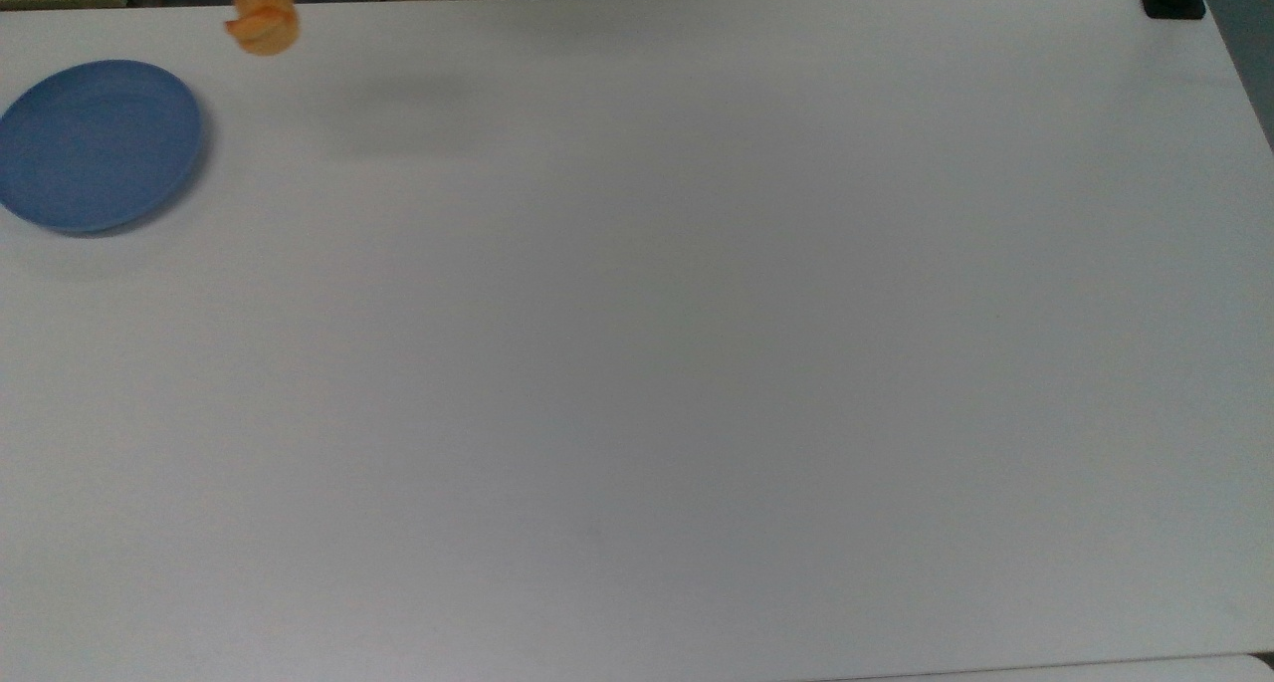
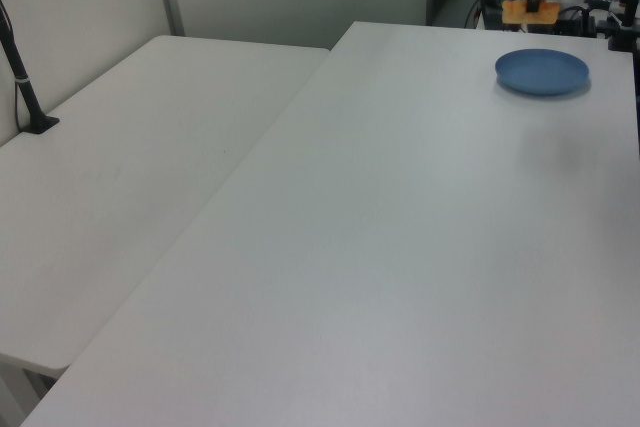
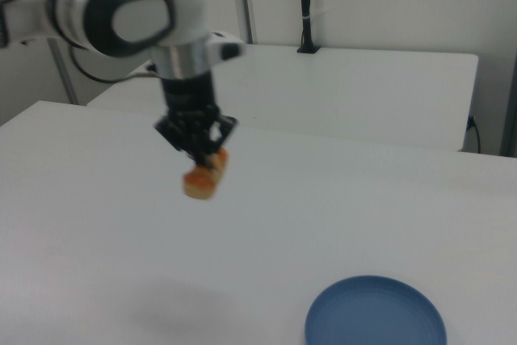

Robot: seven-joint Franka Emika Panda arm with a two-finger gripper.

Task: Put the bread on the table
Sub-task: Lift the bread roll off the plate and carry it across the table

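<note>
I've got the gripper (image 3: 203, 157) clamped on the bread (image 3: 203, 177), hanging in the air above the table (image 1: 697, 343), clear of the blue plate (image 1: 95, 144) on the top view's left.

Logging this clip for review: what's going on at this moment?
The robot arm's gripper is shut on the bread, holding it in the air above the white table. The blue plate sits empty near the top view's left edge. The bread has not yet been set down.
</note>
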